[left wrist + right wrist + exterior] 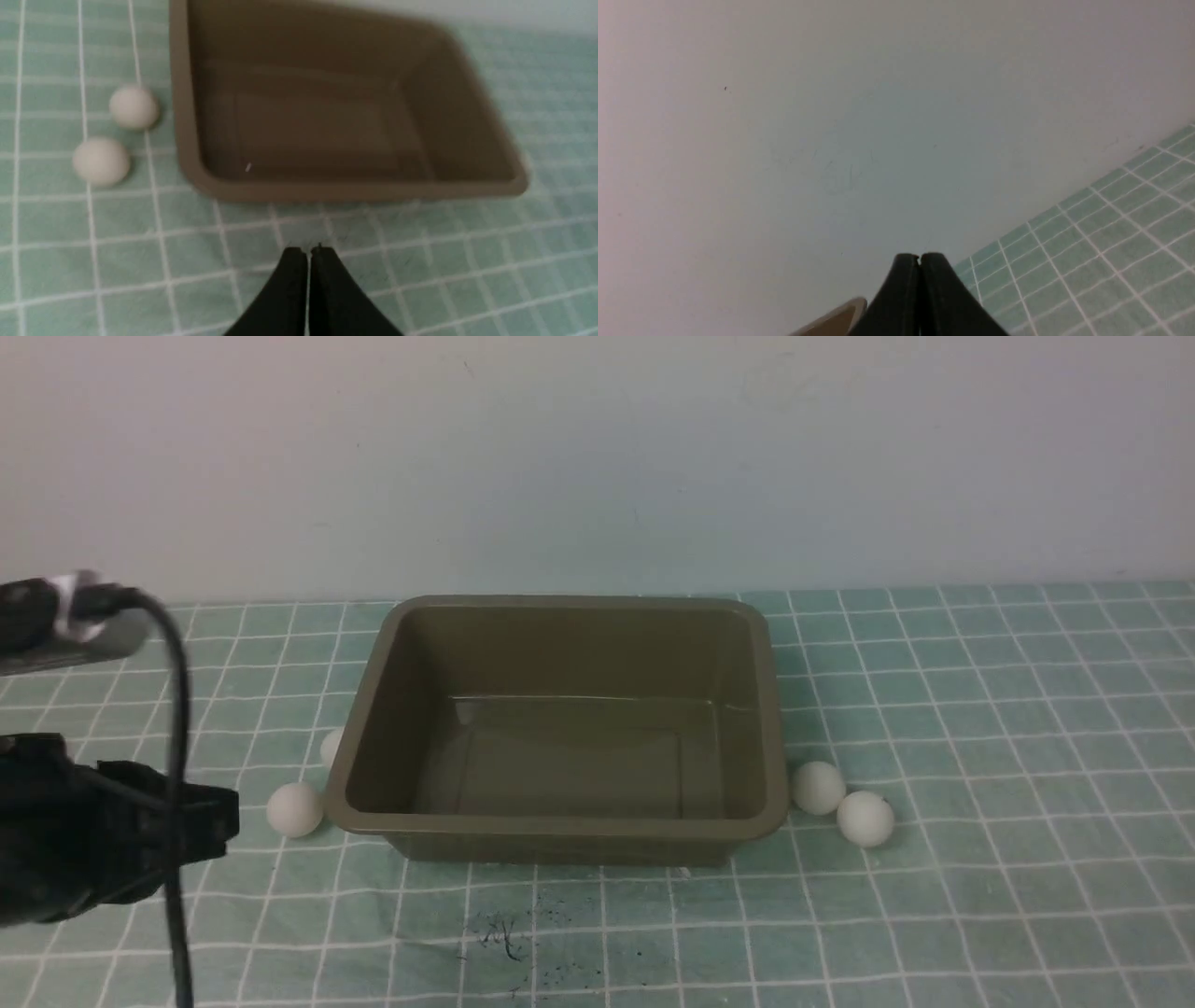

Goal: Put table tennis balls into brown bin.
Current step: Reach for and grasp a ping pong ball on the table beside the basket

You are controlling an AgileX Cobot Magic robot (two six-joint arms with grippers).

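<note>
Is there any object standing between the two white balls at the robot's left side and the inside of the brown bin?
Only the near-left rim and wall of the brown bin stand between; the white balls must be lifted over. Nothing else visible blocks them.

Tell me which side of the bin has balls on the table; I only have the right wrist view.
Observer: Both sides: two balls lie to the right of the brown bin, and two more balls to its left.
Operator: Is anything in the bin already? I just get a corner of it.
Observer: No ball shows inside; its floor is bare in the front view.
Operator: And the left arm's fingers?
Observer: The left fingers are shut, with nothing between them.
</note>
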